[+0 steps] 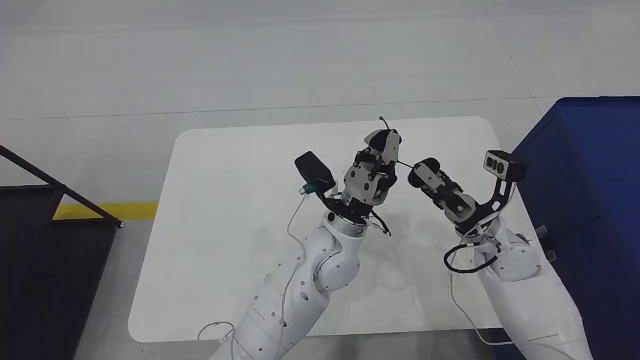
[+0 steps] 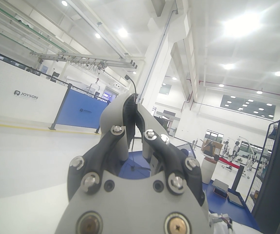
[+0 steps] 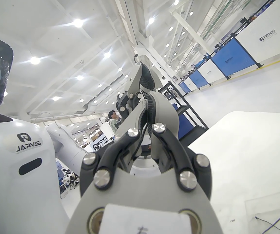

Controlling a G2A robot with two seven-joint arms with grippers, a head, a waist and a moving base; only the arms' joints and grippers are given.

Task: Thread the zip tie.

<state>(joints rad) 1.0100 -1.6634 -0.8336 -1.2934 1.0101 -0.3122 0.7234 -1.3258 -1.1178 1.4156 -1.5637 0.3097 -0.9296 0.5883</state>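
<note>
White table (image 1: pixel 230 260) below raised arms. Left gripper (image 2: pixel 136 97) pinches zip tie (image 2: pixel 127 76), tip poking out; right gripper (image 3: pixel 147 95) fingers closed, just beside.

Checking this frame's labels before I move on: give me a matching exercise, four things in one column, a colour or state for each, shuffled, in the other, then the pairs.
Things:
1. zip tie
2. table
3. left gripper
4. cabinet

Colour or state:
A. blue
B. clamped shut on a strap
C. thin and black
D. white and flat, under both arms

Pairs: 1-C, 2-D, 3-B, 4-A
</note>
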